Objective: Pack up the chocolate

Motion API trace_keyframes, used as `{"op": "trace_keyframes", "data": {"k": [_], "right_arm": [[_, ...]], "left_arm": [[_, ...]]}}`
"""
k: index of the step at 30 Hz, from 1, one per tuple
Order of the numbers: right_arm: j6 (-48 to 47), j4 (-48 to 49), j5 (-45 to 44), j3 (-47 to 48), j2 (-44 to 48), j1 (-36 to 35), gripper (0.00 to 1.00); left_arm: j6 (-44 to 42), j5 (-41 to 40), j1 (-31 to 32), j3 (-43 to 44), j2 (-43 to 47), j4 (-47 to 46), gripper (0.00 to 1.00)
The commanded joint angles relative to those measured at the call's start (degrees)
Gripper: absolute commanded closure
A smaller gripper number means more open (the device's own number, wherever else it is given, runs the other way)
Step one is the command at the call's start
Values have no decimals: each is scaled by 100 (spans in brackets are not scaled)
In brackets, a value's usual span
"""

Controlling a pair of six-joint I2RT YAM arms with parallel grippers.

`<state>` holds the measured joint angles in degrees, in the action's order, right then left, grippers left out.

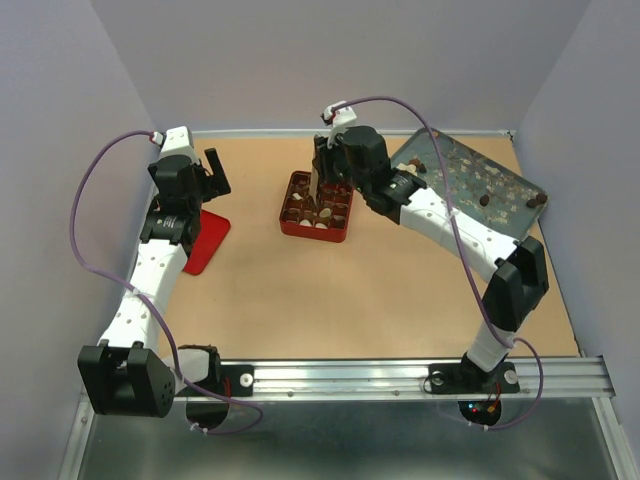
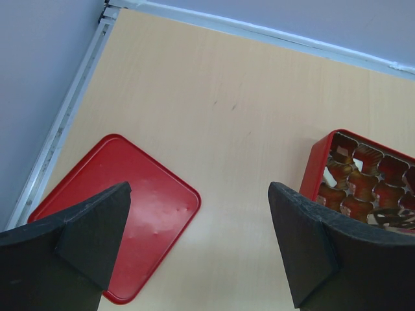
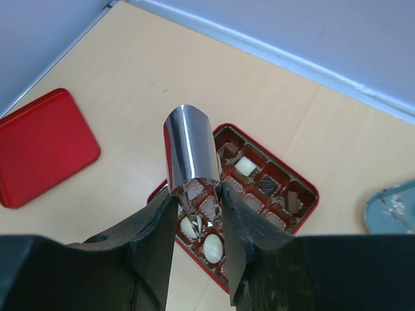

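Note:
My right gripper is shut on metal tongs, which hang over the red gridded box. The same tongs point down into the box in the top view. Chocolate sits in several cells: white pieces near the front and a dark one farther back. More chocolate lies loose on the grey-green tray at the right. My left gripper stands wide open and holds nothing, above the table near the back end of the red lid.
The flat red lid lies at the left beside the left arm. The tray reaches the table's right back corner. Walls close in the table at the left, back and right. A metal rail runs along the near edge.

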<state>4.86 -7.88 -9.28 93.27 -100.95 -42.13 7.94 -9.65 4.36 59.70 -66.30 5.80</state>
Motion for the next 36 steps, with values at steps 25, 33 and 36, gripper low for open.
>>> {"op": "trace_keyframes", "data": {"k": [25, 33, 36], "right_arm": [[-697, 261, -1490, -1408, 1719, 2234, 63], [-627, 278, -1182, -1453, 1385, 2481, 62], [-609, 269, -1103, -1452, 1271, 2543, 62]], "left_arm": [[-12, 16, -41, -20, 118, -238, 1], [-30, -2, -49, -20, 65, -238, 1], [-30, -11, -41, -20, 56, -238, 1]]}}
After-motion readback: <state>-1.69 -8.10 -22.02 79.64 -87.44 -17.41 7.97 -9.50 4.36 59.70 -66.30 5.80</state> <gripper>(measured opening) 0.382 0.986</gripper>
